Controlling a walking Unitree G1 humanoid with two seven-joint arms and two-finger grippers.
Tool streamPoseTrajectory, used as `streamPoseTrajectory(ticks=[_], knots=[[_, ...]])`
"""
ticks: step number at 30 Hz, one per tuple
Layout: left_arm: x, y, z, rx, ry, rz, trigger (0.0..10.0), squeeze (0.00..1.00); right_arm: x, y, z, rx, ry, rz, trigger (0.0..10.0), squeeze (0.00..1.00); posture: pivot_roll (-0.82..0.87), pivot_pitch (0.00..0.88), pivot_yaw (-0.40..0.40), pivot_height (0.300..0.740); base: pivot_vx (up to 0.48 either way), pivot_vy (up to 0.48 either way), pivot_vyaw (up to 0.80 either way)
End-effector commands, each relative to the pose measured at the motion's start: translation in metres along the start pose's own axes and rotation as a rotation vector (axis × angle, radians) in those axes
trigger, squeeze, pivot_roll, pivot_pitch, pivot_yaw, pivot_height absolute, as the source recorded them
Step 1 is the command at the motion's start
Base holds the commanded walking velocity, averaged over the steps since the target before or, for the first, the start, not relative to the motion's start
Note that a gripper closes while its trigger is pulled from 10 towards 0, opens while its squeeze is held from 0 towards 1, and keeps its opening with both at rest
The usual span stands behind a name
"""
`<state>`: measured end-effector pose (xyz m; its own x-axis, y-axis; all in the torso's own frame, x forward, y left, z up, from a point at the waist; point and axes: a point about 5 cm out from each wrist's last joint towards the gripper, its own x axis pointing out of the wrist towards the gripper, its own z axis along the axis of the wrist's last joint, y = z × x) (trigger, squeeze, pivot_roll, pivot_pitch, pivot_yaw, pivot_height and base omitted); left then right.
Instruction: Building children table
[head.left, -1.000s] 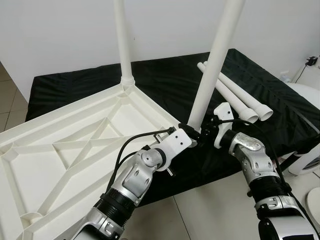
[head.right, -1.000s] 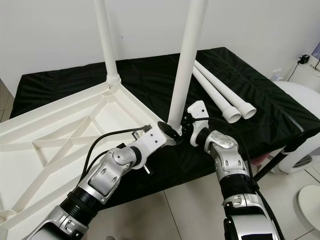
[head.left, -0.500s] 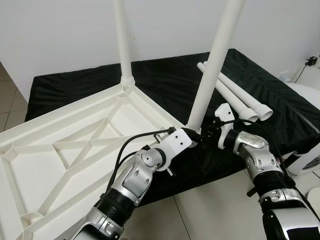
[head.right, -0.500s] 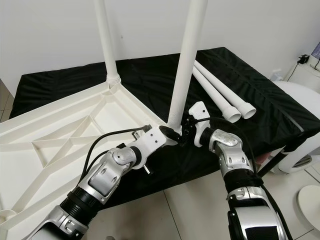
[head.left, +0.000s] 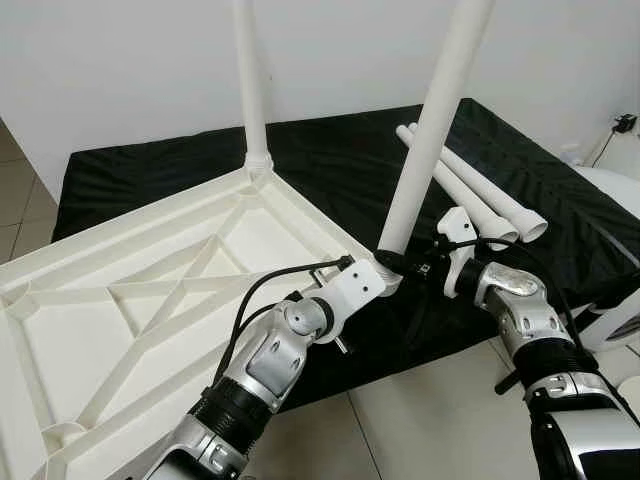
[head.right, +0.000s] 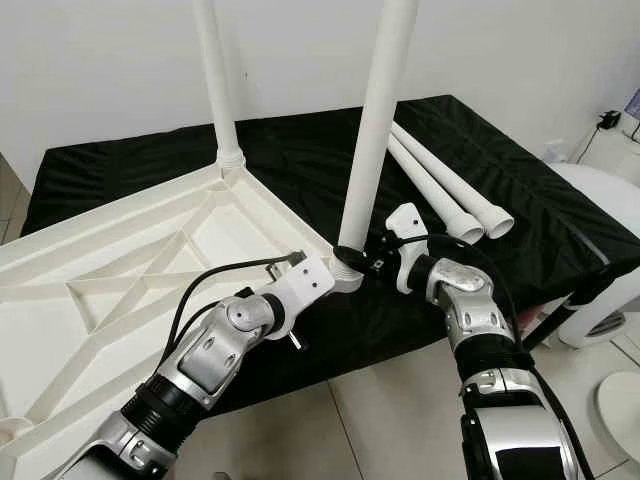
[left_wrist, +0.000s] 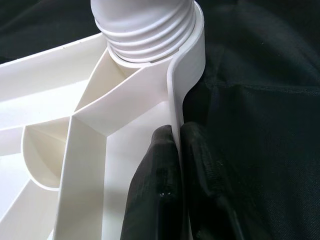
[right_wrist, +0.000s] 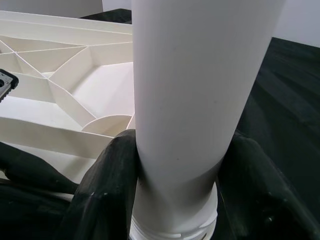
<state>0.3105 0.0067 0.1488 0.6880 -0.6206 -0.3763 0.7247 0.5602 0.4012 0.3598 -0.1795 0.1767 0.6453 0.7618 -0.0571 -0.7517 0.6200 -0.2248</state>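
At tabletop corner, right gripper clamps leg, left gripper pinches rim.

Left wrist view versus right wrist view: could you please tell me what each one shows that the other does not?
The left wrist view has the left gripper pinching the tabletop's rim wall, with the leg's ribbed threaded end seated in the corner socket. The right wrist view has the right gripper with a finger on either side of the smooth leg, just above its threads. Both share that leg, the upturned white tabletop's ribs and the black cloth.
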Motion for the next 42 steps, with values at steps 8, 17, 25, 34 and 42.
streamPoseTrajectory(ticks=[8, 17, 25, 34, 42], knots=[[-0.003, 0.006, 0.004, 0.026, -0.018, 0.044, 10.0, 0.0, 0.005, 0.011, -0.004, 0.037, -0.045, 0.001, 10.0, 0.0, -0.09, 0.052, 0.006, 0.74, 0.0, 0.0, 0.0], [-0.003, 0.006, 0.004, 0.023, -0.016, 0.044, 10.0, 0.0, 0.008, 0.011, -0.008, 0.084, -0.065, -0.241, 10.0, 0.0, -0.1, 0.062, 0.009, 0.74, 0.0, 0.0, 0.0], [-0.002, 0.005, 0.004, 0.022, -0.018, 0.041, 10.0, 0.0, 0.016, 0.017, -0.005, 0.131, -0.089, -0.413, 10.0, 0.0, -0.1, 0.062, 0.011, 0.74, 0.0, 0.0, 0.0], [-0.003, 0.006, 0.004, 0.022, -0.018, 0.041, 10.0, 0.0, 0.03, 0.03, 0.007, 0.171, -0.13, -0.625, 10.0, 0.0, -0.09, 0.063, 0.009, 0.74, 0.0, 0.0, 0.0], [-0.003, 0.005, 0.004, 0.02, -0.018, 0.039, 10.0, 0.0, 0.037, 0.047, 0.016, 0.133, -0.122, -0.908, 10.0, 0.0, -0.1, 0.064, 0.008, 0.74, 0.0, 0.0, 0.0]])
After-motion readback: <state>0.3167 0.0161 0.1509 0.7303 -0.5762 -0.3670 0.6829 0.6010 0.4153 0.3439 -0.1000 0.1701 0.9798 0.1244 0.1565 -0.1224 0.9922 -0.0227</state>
